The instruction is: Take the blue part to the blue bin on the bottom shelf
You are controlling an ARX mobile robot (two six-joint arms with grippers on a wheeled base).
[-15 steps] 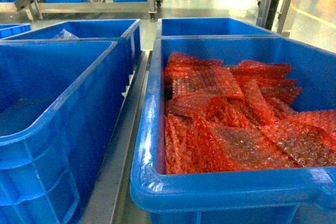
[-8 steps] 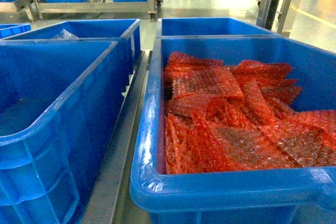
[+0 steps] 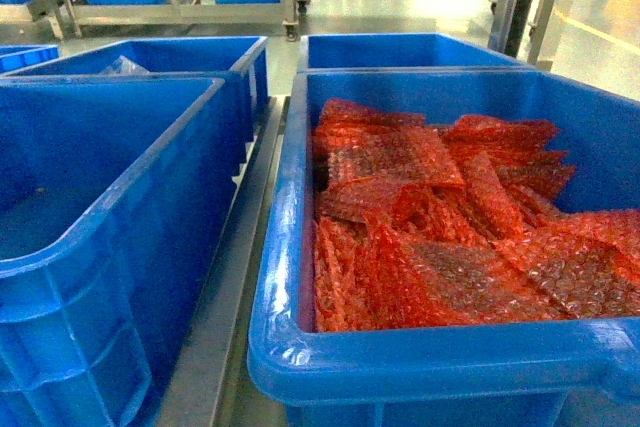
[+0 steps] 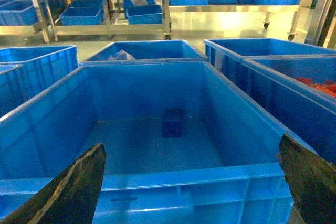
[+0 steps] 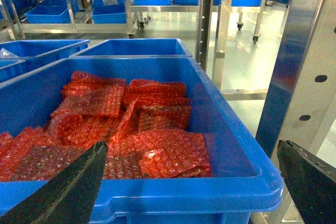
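Note:
A small dark blue part [image 4: 172,122] lies on the floor of the large blue bin [image 4: 157,179] in front of my left gripper [image 4: 191,142]. That gripper is open, its dark fingers [image 4: 73,187] spread wide before the bin's near rim, nothing between them. My right gripper [image 5: 191,144] is also open and empty, held at the near rim of the bin of red bubble-wrap bags [image 5: 157,153]. Blue bins [image 4: 144,13] stand on the low level of a metal rack far behind. Neither gripper shows in the head view.
Two big bins sit side by side, the left one [image 3: 100,277] almost bare, the right one [image 3: 420,362] full of red bags [image 3: 440,217]. More blue bins [image 3: 400,49] stand behind them. A steel post [image 5: 310,77] rises to the right.

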